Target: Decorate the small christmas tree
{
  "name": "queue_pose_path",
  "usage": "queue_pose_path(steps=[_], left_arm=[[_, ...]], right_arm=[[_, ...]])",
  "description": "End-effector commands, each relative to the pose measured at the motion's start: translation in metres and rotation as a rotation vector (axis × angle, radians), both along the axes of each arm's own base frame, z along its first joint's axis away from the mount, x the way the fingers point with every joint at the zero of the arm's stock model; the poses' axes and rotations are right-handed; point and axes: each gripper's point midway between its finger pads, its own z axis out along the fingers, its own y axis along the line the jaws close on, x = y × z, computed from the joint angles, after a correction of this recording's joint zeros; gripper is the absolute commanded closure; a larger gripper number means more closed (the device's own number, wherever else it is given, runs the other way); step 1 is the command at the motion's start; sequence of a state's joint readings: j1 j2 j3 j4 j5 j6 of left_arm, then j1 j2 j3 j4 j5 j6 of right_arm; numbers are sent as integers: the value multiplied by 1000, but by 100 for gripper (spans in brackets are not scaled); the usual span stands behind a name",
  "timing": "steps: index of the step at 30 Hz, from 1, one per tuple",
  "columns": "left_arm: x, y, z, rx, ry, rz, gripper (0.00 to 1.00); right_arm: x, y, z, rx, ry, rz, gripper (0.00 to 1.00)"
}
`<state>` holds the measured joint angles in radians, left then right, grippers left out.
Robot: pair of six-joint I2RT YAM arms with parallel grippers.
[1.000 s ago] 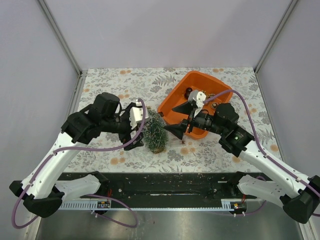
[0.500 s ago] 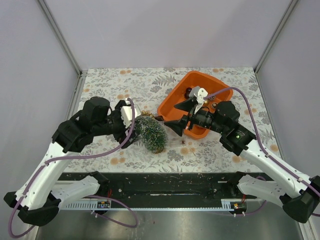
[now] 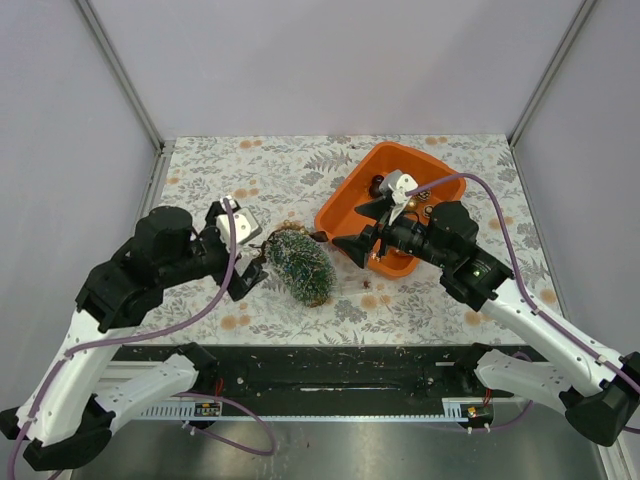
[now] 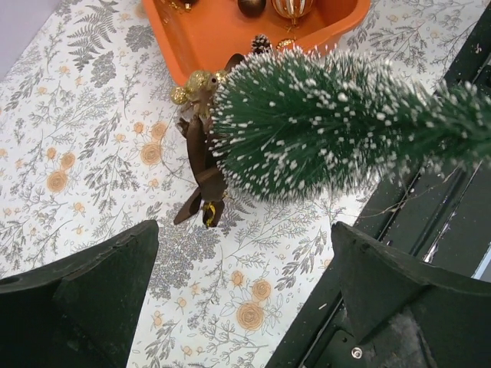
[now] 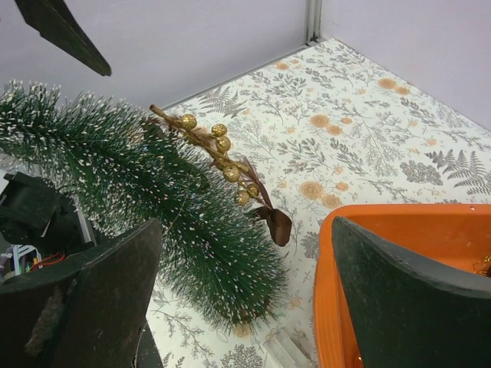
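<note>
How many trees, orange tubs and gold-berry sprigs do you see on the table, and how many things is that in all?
small christmas tree: 1
orange tub: 1
gold-berry sprig: 1
Total: 3

top view looks down from behind, wrist views close, sharing small christmas tree (image 3: 303, 266)

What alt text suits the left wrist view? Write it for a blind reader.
A small frosted green Christmas tree stands upright on a floral tablecloth, a gold-bead sprig with a brown ribbon at its left. An orange tub of baubles sits behind; the open left gripper frames the bottom.
</note>
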<state>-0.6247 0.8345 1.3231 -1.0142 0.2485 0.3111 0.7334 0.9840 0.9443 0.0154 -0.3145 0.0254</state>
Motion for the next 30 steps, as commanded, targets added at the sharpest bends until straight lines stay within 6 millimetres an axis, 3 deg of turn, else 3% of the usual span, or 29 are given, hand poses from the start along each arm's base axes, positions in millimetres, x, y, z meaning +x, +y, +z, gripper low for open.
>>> queue_pose_path(steps=[1,3,6,8,12,16,21,25,30], left_arm=[[-12,8,17,-66,-45,14,1],[-34,5,9,-74,-36,-87,2],[-57,5,-12,-81,12,-162,18],[-63,3,-24,-84,67,-174,33],[-69,-15,-44,-132,163,-233,37],[-48,-31,-53,-191,161,-200,37],[-2,-44,-54,-247,67,-85,38],[19,-54,-60,-250,71,-44,39],[38,-60,-66,-236,69,-8,39]], right_arm=[[5,-5,26,29,-59,-49,1],[3,0,24,21,-53,-11,1],[-6,11,18,11,-28,72,1],[-13,17,12,13,6,122,1],[-17,23,-8,20,90,150,1],[-24,26,-22,74,134,173,1],[-16,34,-40,125,201,155,1],[-11,43,-49,193,245,162,1],[-14,44,-56,264,284,174,12]])
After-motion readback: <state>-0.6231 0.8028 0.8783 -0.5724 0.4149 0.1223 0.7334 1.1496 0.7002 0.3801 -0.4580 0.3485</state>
